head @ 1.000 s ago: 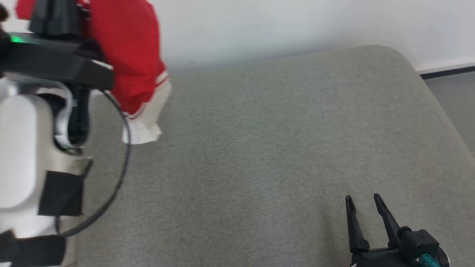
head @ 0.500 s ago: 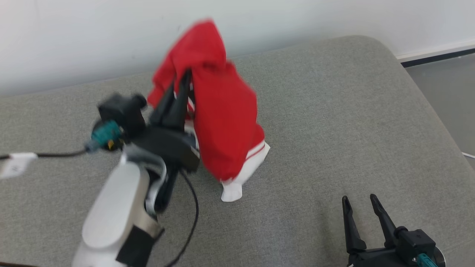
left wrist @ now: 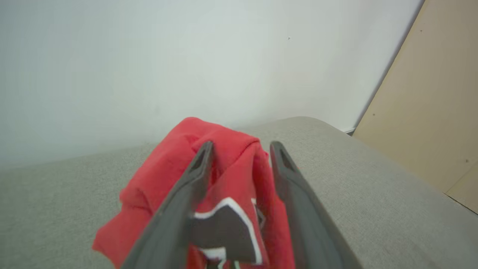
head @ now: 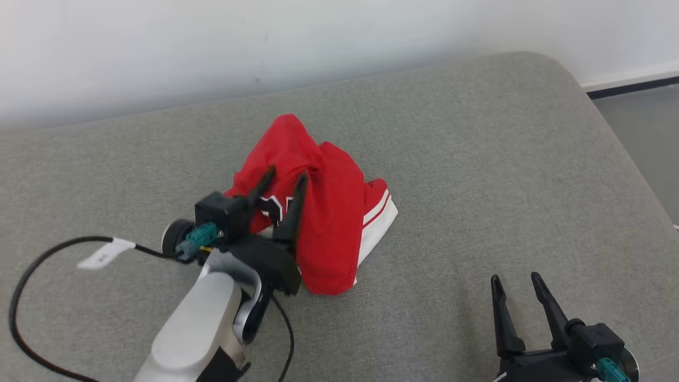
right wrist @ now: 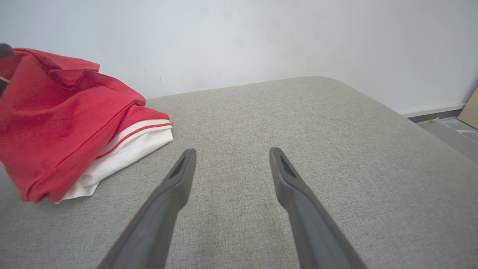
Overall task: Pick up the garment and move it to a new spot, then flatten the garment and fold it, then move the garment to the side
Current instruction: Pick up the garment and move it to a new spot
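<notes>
The garment (head: 329, 228) is a red top with white trim and a black-and-white print. It lies crumpled in a heap on the grey cushion (head: 477, 159), a little left of the middle. My left gripper (head: 288, 173) is at the heap's left side with its fingers apart. In the left wrist view, red fabric (left wrist: 168, 160) with the print sits between the spread fingers of the left gripper (left wrist: 242, 144). My right gripper (head: 515, 277) stands open at the lower right, well clear of the cloth. In the right wrist view the garment (right wrist: 56, 123) lies left of that gripper (right wrist: 231, 151).
A white wall runs behind the cushion. The cushion's rounded right edge drops to grey floor (head: 647, 138). A black cable with a white tag (head: 101, 254) trails left from my left wrist. A beige panel (left wrist: 429, 112) stands beyond the cushion's corner.
My left arm has brought the garment down from the air onto the cushion, and its fingers have parted. The head camera shifted. The right gripper stayed put.
</notes>
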Tool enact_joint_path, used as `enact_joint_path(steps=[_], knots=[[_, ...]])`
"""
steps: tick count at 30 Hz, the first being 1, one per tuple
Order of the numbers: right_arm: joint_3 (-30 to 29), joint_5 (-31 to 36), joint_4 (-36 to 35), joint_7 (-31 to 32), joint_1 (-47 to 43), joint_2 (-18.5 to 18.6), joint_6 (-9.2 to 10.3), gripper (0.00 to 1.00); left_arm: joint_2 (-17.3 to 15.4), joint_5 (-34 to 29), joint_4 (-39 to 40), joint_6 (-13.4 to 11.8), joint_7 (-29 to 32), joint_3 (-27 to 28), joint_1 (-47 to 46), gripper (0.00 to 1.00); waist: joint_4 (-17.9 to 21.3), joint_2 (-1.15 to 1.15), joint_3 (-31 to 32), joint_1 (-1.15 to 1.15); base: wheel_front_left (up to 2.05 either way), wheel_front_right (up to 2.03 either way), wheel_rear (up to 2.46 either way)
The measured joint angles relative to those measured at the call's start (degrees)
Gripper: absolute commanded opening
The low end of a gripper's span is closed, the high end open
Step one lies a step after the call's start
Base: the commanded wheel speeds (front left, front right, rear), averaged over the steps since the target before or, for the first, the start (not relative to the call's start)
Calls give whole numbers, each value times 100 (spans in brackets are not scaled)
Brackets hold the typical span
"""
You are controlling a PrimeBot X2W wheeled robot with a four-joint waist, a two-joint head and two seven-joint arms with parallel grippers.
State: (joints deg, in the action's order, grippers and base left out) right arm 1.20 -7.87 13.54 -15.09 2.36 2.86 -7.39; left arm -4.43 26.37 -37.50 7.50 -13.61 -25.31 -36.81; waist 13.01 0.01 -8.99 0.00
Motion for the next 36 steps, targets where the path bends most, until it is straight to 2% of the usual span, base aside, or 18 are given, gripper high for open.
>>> enact_joint_path(steps=[6,12,20,27,36], knots=[[-70,83,2,0,-108,-1,0,100,-41,-160,309,-30,-98,37,-217,100,-202,-1,114,0,0,0,0],[-89,123,-11,0,-136,-3,0,100,-412,-350,528,-219,-137,183,-132,100,-459,-1,222,0,0,0,0],[-146,172,-35,0,-154,-1,0,100,-1079,-620,849,-556,-143,576,606,100,-672,-1,356,0,0,0,0],[-143,204,-55,0,-306,-1,0,100,-1436,-818,1394,-701,-143,969,1652,100,-761,-1,515,-1,0,0,0],[-162,331,-70,0,-462,-3,0,100,-1350,-996,2198,-816,-143,1619,2914,100,-921,-1,668,0,0,0,0]])
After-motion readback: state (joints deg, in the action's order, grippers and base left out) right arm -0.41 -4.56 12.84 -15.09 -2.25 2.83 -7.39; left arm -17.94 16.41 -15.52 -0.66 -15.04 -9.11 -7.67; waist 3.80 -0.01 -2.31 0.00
